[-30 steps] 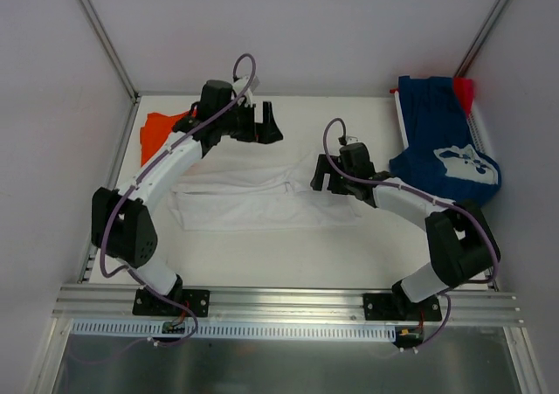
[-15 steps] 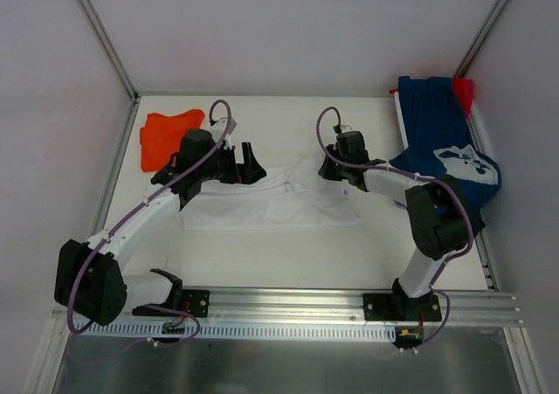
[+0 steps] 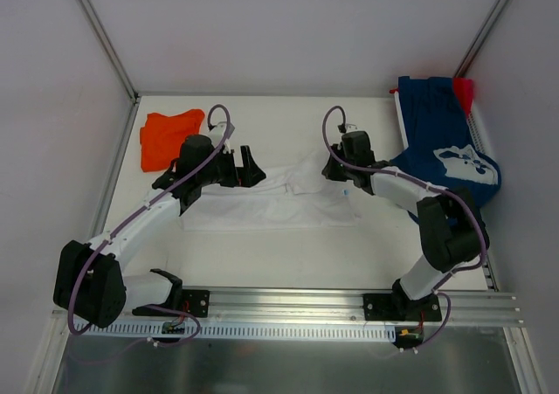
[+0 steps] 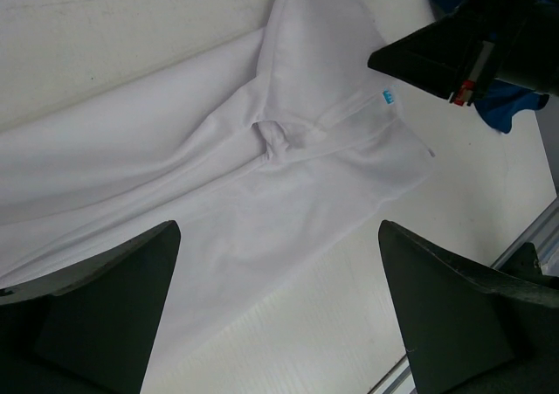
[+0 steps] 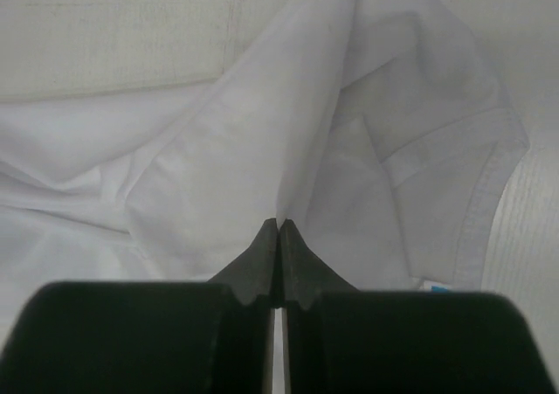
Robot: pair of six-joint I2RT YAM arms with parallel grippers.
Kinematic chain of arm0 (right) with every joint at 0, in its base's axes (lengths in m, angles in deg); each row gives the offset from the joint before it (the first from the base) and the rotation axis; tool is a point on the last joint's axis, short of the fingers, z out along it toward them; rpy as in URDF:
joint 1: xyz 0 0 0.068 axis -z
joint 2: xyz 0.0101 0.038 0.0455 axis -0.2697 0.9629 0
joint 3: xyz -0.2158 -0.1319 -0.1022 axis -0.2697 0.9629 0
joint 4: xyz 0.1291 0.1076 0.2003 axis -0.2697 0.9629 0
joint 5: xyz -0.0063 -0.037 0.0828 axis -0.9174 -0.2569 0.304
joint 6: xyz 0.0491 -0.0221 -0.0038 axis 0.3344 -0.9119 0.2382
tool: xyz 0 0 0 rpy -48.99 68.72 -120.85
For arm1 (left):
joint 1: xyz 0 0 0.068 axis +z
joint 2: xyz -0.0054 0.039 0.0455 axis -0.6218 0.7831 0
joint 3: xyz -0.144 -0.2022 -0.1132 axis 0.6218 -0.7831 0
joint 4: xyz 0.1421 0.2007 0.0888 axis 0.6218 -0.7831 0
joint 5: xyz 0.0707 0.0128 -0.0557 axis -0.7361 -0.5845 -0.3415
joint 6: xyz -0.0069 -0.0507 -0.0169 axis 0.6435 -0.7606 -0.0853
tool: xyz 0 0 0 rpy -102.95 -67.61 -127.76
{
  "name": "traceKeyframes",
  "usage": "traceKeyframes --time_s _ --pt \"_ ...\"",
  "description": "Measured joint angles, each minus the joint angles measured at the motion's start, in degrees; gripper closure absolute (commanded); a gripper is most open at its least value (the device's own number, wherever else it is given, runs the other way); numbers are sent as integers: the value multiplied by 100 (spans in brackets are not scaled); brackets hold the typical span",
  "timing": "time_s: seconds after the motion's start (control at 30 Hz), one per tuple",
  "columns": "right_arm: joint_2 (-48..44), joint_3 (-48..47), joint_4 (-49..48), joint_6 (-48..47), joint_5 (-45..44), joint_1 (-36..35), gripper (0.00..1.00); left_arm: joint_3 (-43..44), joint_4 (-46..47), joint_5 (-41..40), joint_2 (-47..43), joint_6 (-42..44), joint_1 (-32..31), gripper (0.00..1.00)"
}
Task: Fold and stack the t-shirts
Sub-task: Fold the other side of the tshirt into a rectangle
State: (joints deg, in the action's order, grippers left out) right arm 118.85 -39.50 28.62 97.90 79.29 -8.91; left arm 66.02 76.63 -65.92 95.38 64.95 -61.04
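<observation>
A plain white t-shirt (image 3: pixel 262 203) lies spread across the middle of the table, partly folded lengthwise. My right gripper (image 3: pixel 330 169) sits at its right end, shut on a raised ridge of the white cloth (image 5: pixel 301 123); the fingertips (image 5: pixel 279 224) meet on the fold. Above the shirt's left half hovers my left gripper (image 3: pixel 251 169), open and empty, with the white t-shirt (image 4: pixel 262 149) below its gap (image 4: pixel 278 228). An orange t-shirt (image 3: pixel 166 136) lies at the back left. A navy t-shirt (image 3: pixel 441 145) with white print is heaped at the back right, with a small red one (image 3: pixel 464 88) behind it.
The table is walled by white panels at the left, back and right. An aluminium rail (image 3: pixel 288 302) with both arm bases runs along the near edge. In the left wrist view, the right gripper (image 4: pixel 454 44) shows at the top right, with a scrap of the navy t-shirt (image 4: pixel 507 110) beside it.
My right gripper has shut on a fold at the white shirt's right end. The left arm has swung from the back of the table down over the shirt's left half, still open.
</observation>
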Motion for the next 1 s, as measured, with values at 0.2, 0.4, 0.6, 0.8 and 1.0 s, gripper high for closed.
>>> traceKeyframes --time_s 0.2,0.4,0.6,0.8,1.0 --pt "-955 -28 629 -173 -170 -2 100 -120 118 2 -72 -48 -35 1" --pt "-1526 -210 1316 -337 -382 -2 100 -166 181 0 -92 -118 -153 1" --pt "-1950 46 1626 -302 -396 -7 100 -195 201 -11 -107 -153 -225 2" --pt "-2374 1005 1613 -72 -466 -166 100 -201 216 -35 -138 -170 -260 2" --pt "-2463 1711 1628 264 -708 -575 100 -201 219 -103 -140 -175 -282 2"
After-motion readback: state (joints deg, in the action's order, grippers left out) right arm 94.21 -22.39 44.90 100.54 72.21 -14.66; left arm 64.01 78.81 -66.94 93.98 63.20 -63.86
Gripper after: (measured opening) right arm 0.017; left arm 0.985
